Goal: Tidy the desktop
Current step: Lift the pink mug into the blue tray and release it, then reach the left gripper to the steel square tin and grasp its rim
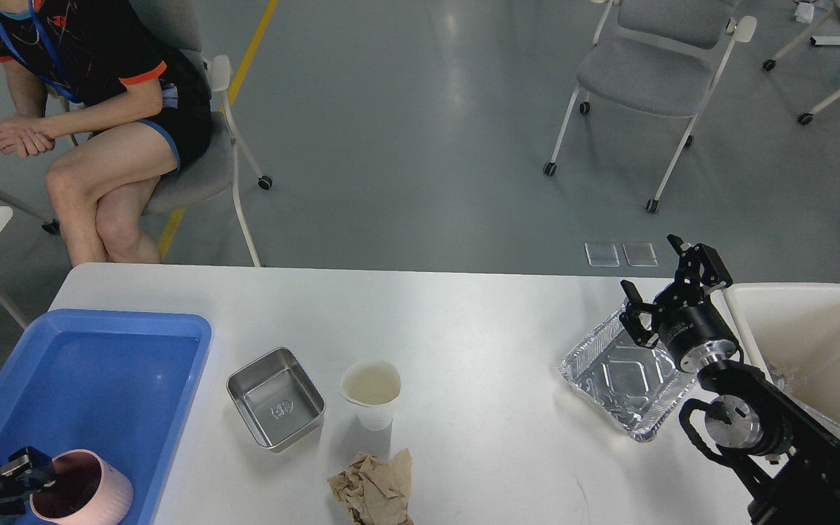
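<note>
- Left tool (17,477) pinches pink cup (84,488) rim over blue tray (121,343); judged: placing step.
- Right tool (664,292) spread, empty, above foil tray (628,383).
- Next: release cup; paper wad (375,487) remains on worktop (464,306).

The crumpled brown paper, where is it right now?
In the head view the crumpled brown paper lies on the desktop at its near edge, left of center, just in front of the paper cup and the steel tin.

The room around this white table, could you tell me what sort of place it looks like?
Probably an office or lab test space: a smooth grey floor with a yellow line, wheeled office chairs, and a seated person wearing a lanyard watching beside the desktop.
</note>
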